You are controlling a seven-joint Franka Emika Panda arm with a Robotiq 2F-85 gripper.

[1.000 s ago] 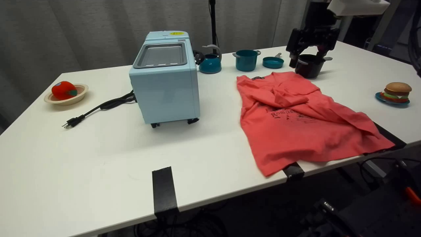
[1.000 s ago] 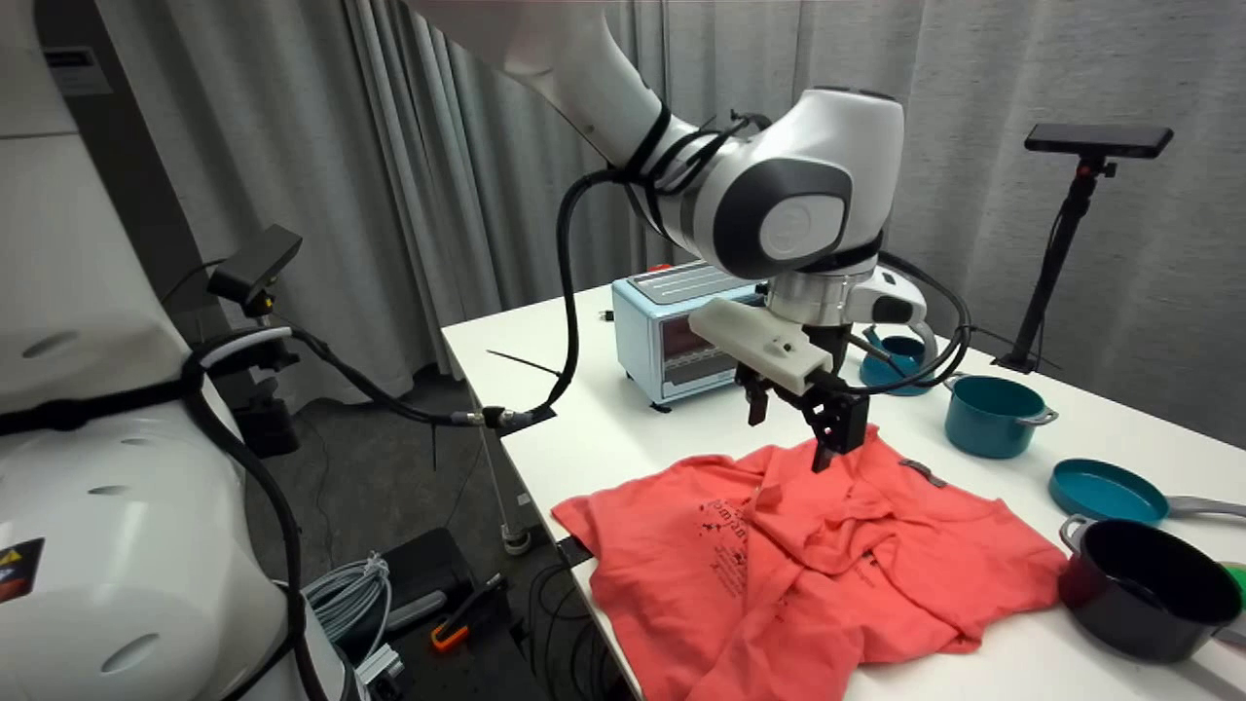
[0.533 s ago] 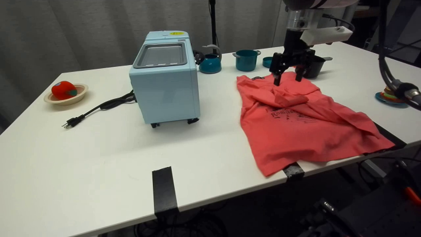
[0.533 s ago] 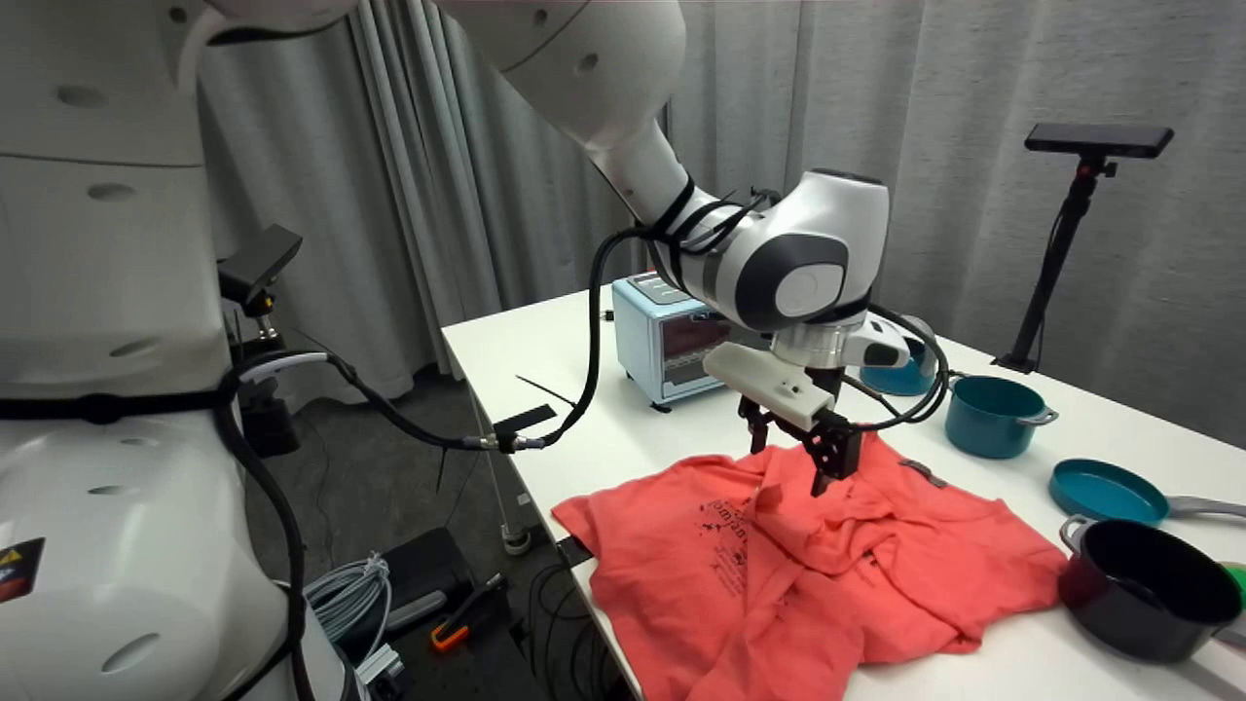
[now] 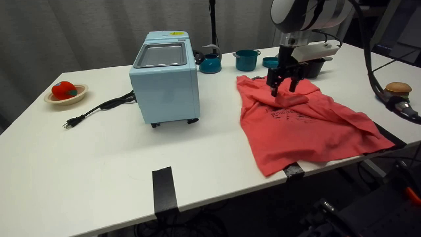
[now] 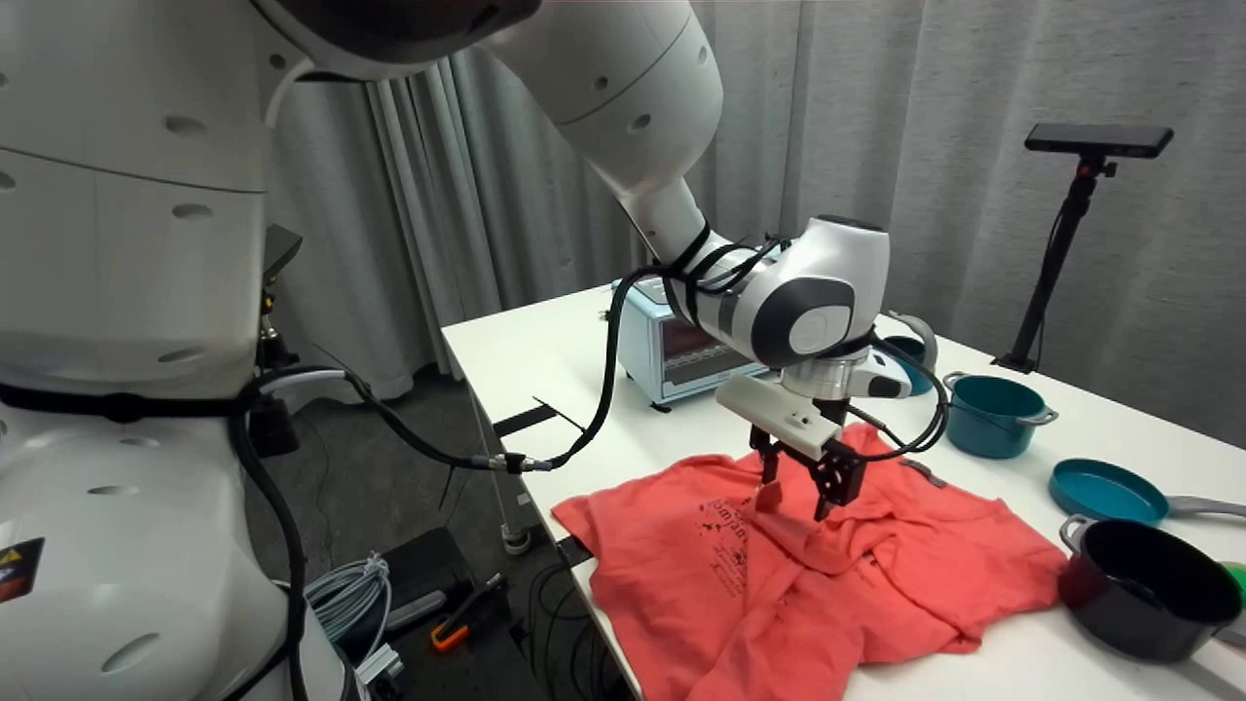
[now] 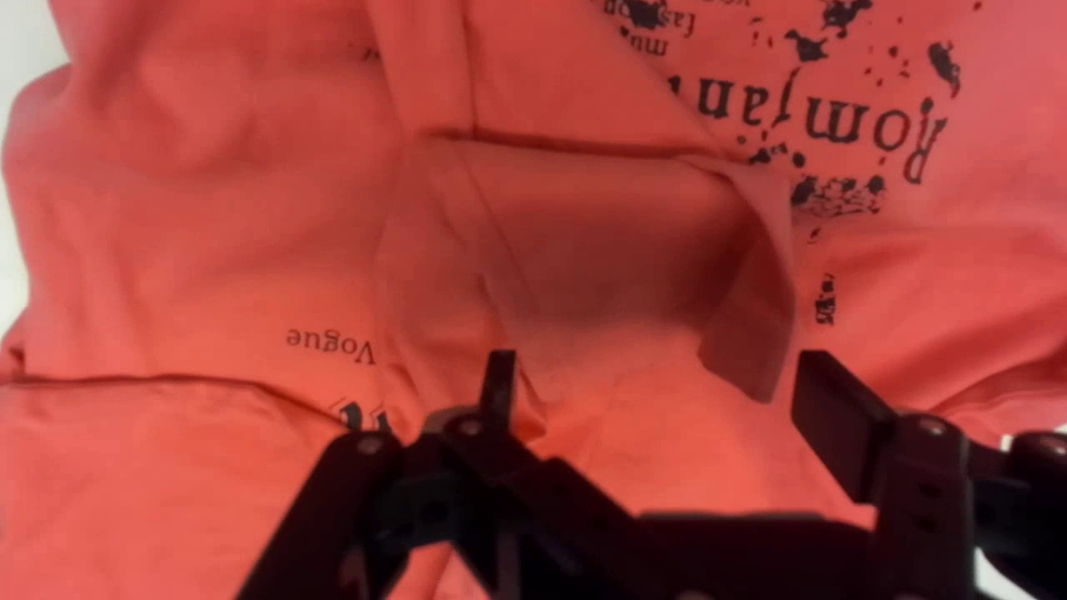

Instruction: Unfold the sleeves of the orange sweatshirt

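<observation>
The orange sweatshirt (image 5: 306,138) lies on the table with dark print on its chest, as both exterior views show (image 6: 662,545). Its sleeves lie folded inward over the body. One folded sleeve end (image 5: 291,101) stands up in a loose flap near the print; in the wrist view this flap (image 7: 617,242) is large, with its edge turned over. I cannot clearly trace the other sleeve among the folds. My gripper (image 5: 283,92) is open, points down and is low over the folded cloth. In the wrist view the jaws (image 7: 658,375) are wide apart with nothing gripped, the flap just ahead between them.
A light-blue toaster oven (image 5: 164,89) stands beside the sweatshirt. A black pot (image 6: 1139,584) is close to its edge. A teal pan (image 6: 1108,490), teal pot (image 6: 993,419) and kettle (image 5: 210,64) stand behind. A toy burger (image 5: 397,89) sits on a plate. The sweatshirt's hem reaches the table edge.
My gripper has come down and, in an exterior view, to the left, from near the black pot to low over the folded sleeve. It stays open. The sweatshirt has not moved.
</observation>
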